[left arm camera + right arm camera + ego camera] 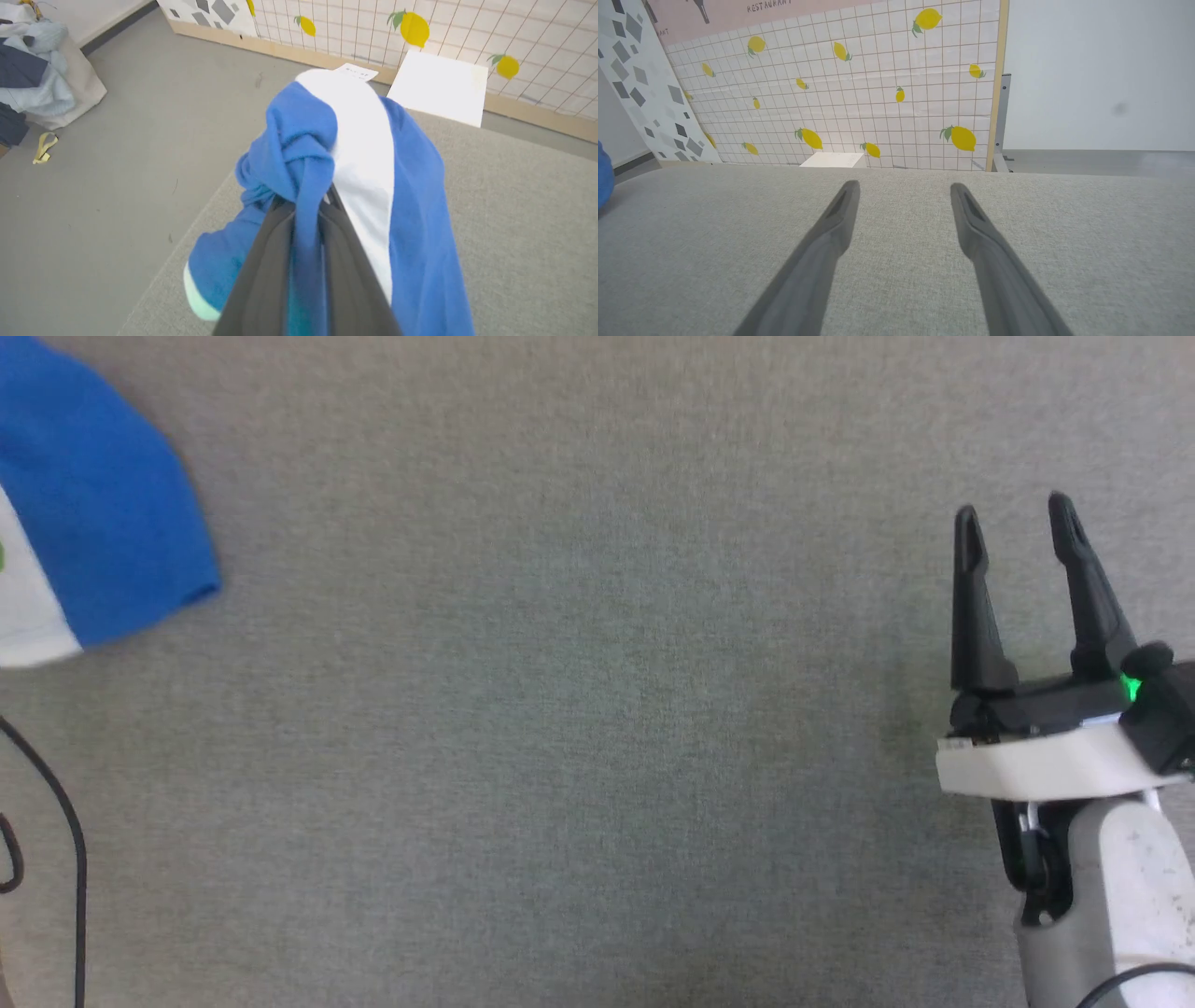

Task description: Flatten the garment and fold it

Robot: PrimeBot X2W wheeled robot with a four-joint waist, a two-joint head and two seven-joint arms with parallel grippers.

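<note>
The garment (411,196), royal-blue shorts with a wide white stripe and a small white tag, hangs bunched from my left gripper (306,205), which is shut on a twisted fold of its blue cloth. In the head view a blue and white part of the garment (93,513) shows at the far left edge over the grey table (579,728). My right gripper (1018,527) stands open at the right side of the table, far from the garment, with nothing between its fingers. In the right wrist view the right gripper (903,189) hovers low over bare cloth, and a sliver of the garment (602,182) shows at the left edge.
A black cable (56,821) runs along the table's lower left. Beyond the table's far edge stand a lemon-print tiled panel (859,93) and a white box (439,86). A heap of clothes (32,79) lies on the floor to the left.
</note>
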